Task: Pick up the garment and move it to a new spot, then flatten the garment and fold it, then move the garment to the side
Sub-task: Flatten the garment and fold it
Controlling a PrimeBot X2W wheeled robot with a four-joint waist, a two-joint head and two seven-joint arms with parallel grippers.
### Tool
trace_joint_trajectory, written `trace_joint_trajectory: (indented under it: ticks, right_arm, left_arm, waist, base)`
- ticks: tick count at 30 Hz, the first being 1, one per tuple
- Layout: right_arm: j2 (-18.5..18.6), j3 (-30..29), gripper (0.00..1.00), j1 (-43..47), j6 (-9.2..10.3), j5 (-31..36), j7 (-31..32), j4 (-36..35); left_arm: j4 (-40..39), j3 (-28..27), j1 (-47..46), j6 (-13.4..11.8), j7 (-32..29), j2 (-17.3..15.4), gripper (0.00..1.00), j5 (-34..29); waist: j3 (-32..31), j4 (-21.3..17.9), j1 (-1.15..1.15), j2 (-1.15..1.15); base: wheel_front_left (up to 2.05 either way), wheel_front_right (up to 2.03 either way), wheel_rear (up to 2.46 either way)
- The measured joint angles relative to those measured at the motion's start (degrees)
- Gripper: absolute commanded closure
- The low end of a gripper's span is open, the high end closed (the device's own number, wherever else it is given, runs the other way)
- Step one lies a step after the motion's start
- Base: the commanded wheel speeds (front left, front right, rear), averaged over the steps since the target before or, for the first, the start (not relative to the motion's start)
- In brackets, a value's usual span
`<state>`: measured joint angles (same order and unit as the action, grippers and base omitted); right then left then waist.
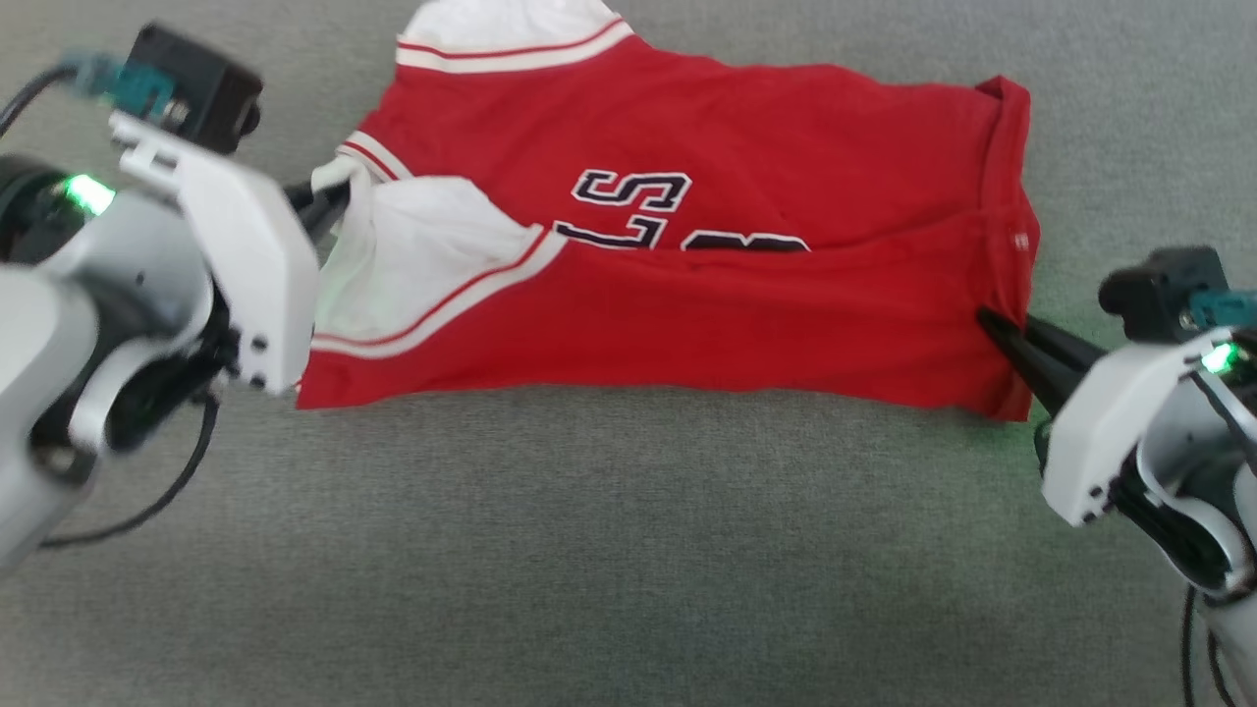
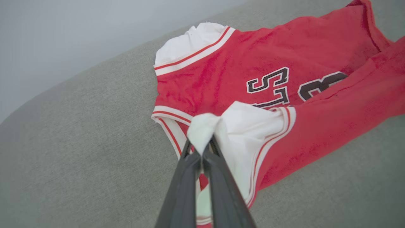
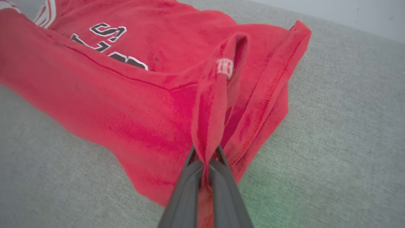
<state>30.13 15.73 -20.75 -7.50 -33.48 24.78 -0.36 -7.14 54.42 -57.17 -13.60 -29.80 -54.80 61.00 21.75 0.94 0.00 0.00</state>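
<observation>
Red cloth, head view: the garment [image 1: 737,304] lies sideways on the far half of the grey fabric surface [image 1: 589,550]. Its neckline end is toward my left and its hem toward my right. Its near long side is lapped over the chest, half covering the dark lettering [image 1: 633,191].
Left pincer, head view: my left pincer [image 1: 329,196] is at the garment's left end. Its dark tips poke out past my white wrist housing and are closed on the white sleeve [image 1: 422,236].
Right pincer, head view: my right pincer [image 1: 992,322] is pinched tight on the red hem at the garment's near right corner.
Cloth, left wrist view: the garment [image 2: 221,72] runs away to the upper right. Its far white sleeve end [image 2: 190,41] lies near the surface's [image 2: 79,142] rounded far edge.
Grip, left wrist view: my left pincer [image 2: 202,147] has its fingers pressed together. A bunched tuft of white sleeve cloth stands up from between the tips.
Cloth, right wrist view: the garment [image 3: 126,104] spreads to the upper left, with bare grey surface [image 3: 332,126] to the right.
Grip, right wrist view: my right pincer [image 3: 205,152] is clamped on a raised ridge of red hem. The ridge carries a small white label [image 3: 225,68] farther up, and the stitched hem edge hangs beside it.
</observation>
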Motion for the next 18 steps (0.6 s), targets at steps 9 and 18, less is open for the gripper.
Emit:
trace_joint_trajectory:
  ticks: [9, 18]
  right_arm:
    - [-5.5, 1.7, 1.00, -5.8, 0.00, 3.7, 2.0, 7.2]
    - [-8.6, 3.0, 0.86, -10.1, 0.00, 3.9, 5.4, 13.3]
  left_arm:
    - [23.2, 3.2, -4.9, 8.8, -2.9, 10.5, 1.00, 1.0]
    - [39.2, 4.8, -5.4, 13.5, -6.5, 16.9, 1.00, 4.1]
  waist:
    - [2.8, -2.0, 0.00, 0.00]
    - [3.3, -3.0, 0.00, 0.00]
  base:
    - [0.00, 0.00, 0.00]
    - [0.00, 0.00, 0.00]
